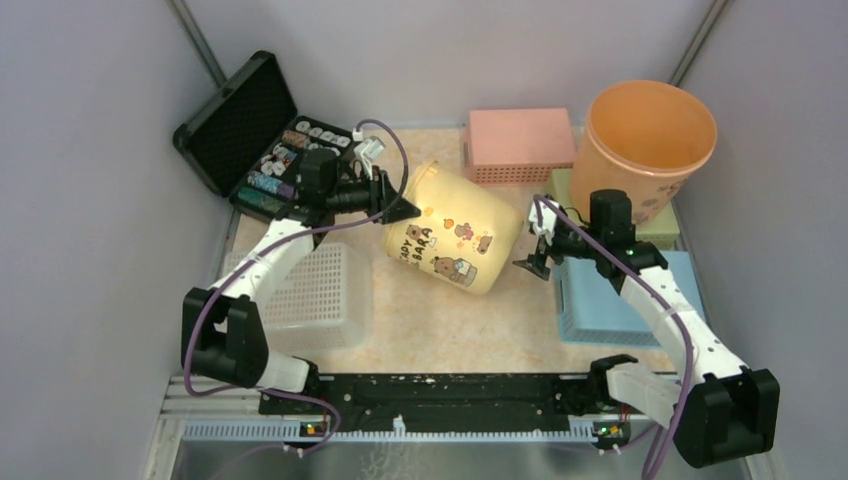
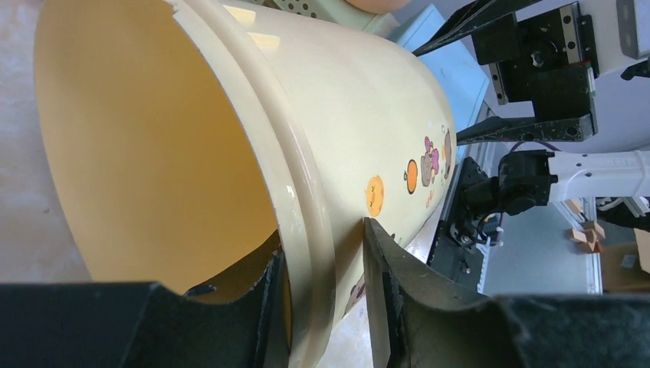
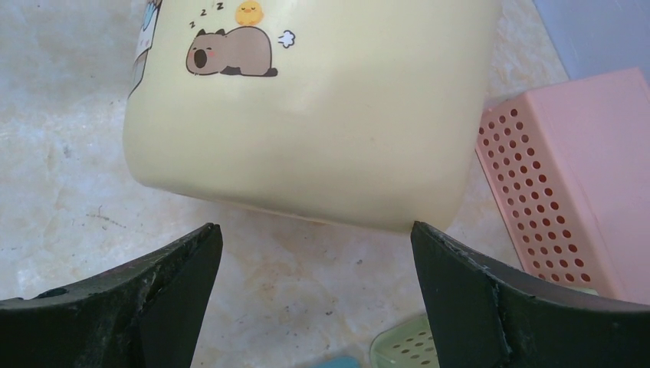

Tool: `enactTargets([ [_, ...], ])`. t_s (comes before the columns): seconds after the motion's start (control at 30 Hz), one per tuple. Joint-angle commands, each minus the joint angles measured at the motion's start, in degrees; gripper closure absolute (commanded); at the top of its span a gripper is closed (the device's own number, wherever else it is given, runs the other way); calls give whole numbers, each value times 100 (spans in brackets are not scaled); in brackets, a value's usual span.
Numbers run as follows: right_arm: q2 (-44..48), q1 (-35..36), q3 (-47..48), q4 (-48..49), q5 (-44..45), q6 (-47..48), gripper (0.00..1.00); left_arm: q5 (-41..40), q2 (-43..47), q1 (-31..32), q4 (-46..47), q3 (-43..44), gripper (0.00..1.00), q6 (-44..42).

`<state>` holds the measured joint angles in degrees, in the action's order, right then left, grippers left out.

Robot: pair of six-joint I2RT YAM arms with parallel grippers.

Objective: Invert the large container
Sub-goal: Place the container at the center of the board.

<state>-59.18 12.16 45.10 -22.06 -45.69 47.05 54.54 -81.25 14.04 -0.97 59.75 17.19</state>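
Left gripper (image 2: 322,239) jaws straddle the rim of the large container (image 1: 455,230), slightly parted with no pinch, container on its side mid-bench (image 1: 450,320), half tipped, right gripper (image 3: 314,226) jaws spread wide and empty by its base, next likely needs base lifted over onto the mouth

Showed the large container (image 1: 455,235) in pale yellow, a deeper yellow inside, printed with brown cartoon capybaras, small orange fruits, a yellow chick and dark lettering. Caught a bucket (image 1: 650,135) in soft orange and a pale green basket (image 1: 562,188). Took in a pink basket (image 1: 520,140) patterned with rows of round holes, a light blue basket (image 1: 590,310) in fine mesh and a white basket (image 1: 310,295) in a similar grid. Framed a case (image 1: 235,120) black inside and out. Set everything on a table (image 1: 440,320) of beige marbled with white, against pale grey walls (image 1: 80,200). Picked out the arms (image 1: 275,250) in white with black joints.
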Motion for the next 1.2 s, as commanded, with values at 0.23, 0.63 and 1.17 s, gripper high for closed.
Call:
enactTargets([
  [0.23,40,99,-207,627,105,-300,7,-1158,43,-16,-1035,684,56,-1160],
  [0.63,17,111,-247,624,30,-398,6,-1432,-119,-15,-1597,902,30,-1593],
  [1.17,-30,141,-221,609,11,-433,5,-2269,-810,16,-2489,2189,36,-2194],
])
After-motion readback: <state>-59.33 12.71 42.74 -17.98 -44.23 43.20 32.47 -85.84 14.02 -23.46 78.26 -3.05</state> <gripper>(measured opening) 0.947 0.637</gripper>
